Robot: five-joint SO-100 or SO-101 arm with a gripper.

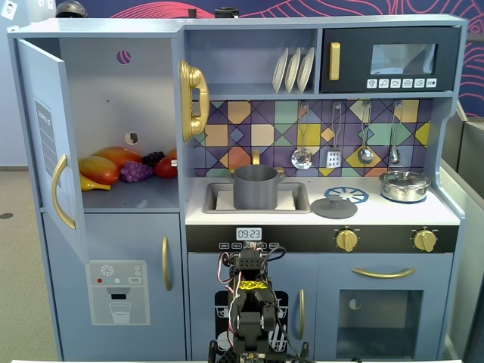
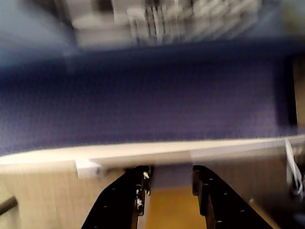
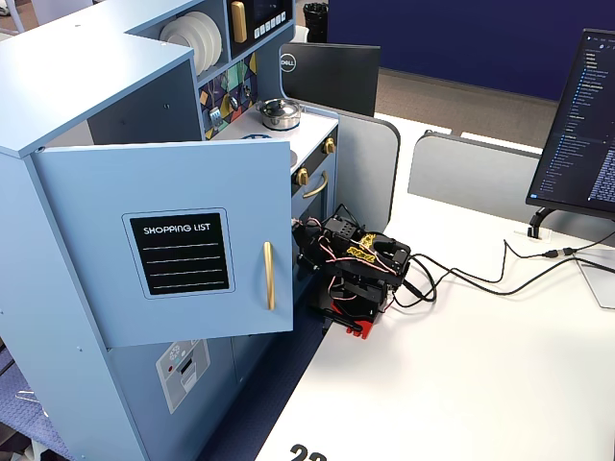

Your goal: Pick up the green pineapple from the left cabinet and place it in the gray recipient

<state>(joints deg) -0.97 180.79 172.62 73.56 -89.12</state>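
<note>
Right of the left cabinet (image 1: 113,113), well apart from it, the hand (image 2: 170,183) hangs spread, gripping nothing

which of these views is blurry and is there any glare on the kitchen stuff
The wrist view is smeared by motion blur, top edge worst; only the open gripper is fairly crisp. Both fixed views are sharp. In a fixed view the silver pot and the gold phone handle show bright highlights, and the open left cabinet is evenly lit.
</note>
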